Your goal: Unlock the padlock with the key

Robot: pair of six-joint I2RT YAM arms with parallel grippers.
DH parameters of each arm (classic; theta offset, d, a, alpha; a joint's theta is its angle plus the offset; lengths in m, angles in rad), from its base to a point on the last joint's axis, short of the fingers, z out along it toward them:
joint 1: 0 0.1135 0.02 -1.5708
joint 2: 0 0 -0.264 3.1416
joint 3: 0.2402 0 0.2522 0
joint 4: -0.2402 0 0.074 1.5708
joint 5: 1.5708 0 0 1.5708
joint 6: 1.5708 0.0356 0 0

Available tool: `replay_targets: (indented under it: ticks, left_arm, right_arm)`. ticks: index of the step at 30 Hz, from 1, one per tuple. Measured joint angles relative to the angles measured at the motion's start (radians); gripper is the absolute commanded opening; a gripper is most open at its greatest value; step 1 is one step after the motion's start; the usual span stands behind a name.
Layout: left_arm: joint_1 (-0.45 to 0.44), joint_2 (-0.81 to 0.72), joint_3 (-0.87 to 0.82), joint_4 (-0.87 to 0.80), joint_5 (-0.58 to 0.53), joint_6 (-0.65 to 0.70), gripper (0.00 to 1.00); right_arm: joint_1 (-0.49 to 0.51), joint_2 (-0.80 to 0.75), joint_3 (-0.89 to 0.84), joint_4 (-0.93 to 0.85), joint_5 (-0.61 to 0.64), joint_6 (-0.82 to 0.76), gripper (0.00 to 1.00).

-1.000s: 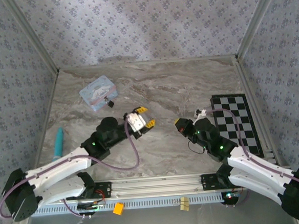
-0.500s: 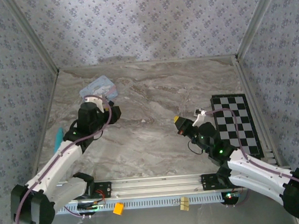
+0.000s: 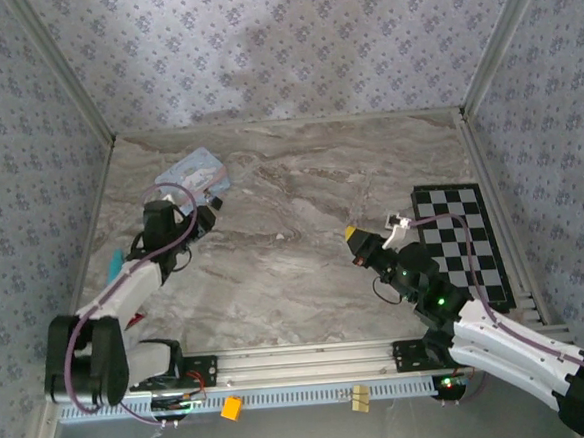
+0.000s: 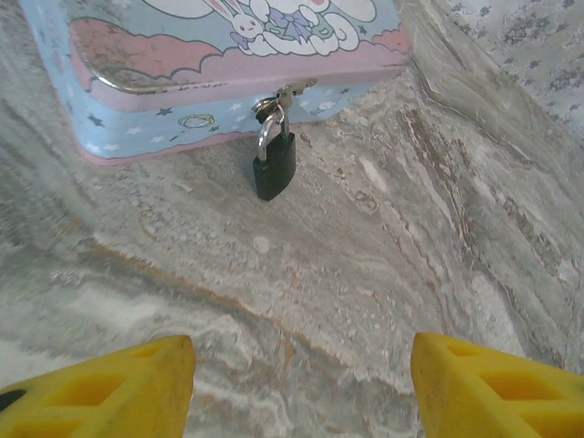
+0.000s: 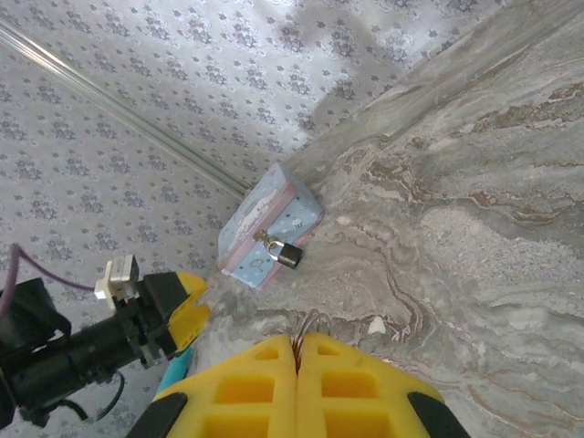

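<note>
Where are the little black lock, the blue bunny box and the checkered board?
padlock (image 4: pixel 275 169), left wrist view, on its black body.
light-blue tin (image 4: pixel 182 59), left wrist view, on its lid.
checkered board (image 3: pixel 472 211), top view, on its far squares.

Both arms (image 3: pixel 126 286) are white-shelled with black joints, purple cables and green lights; left hand (image 4: pixel 301 383) and right hand (image 5: pixel 297 351) carry yellow cut-out fingers (image 4: pixel 493 383).

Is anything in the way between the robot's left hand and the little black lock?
No, nothing visible is. Only bare marble table lies between the open left hand and the padlock, which is hooked on the blue tin's clasp.
</note>
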Motion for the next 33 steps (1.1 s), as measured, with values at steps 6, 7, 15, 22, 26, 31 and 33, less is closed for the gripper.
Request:
replay_targets:
  ticks: [6,7,15,22,26,31,33]
  left_arm:
    - [0.005,0.222,0.000,0.242,0.013,-0.066,0.63]
    - [0.005,0.257,0.000,0.282,0.014,-0.076,0.62]
    - [-0.002,0.441,0.006,0.520,-0.003,-0.105,0.63]
    - [-0.024,0.547,0.085,0.579,-0.027,-0.116,0.58]
    - [-0.029,0.597,0.124,0.589,-0.043,-0.124,0.57]
    - [-0.031,0.628,0.182,0.558,-0.076,-0.134,0.58]
    - [-0.034,0.635,0.197,0.543,-0.087,-0.134,0.55]
  right_arm:
    - [0.000,0.001,0.000,-0.010,-0.017,0.000,0.00]
    - [0.000,0.001,0.000,-0.010,-0.022,0.000,0.00]
    - [0.000,0.000,0.000,-0.010,-0.035,0.000,0.00]
    - [0.000,0.001,0.000,-0.011,-0.038,0.001,0.00]
    - [0.000,0.006,0.000,-0.011,-0.042,0.001,0.00]
    - [0.000,0.006,0.000,-0.011,-0.048,0.005,0.00]
    - [0.000,0.006,0.000,-0.011,-0.048,0.005,0.00]
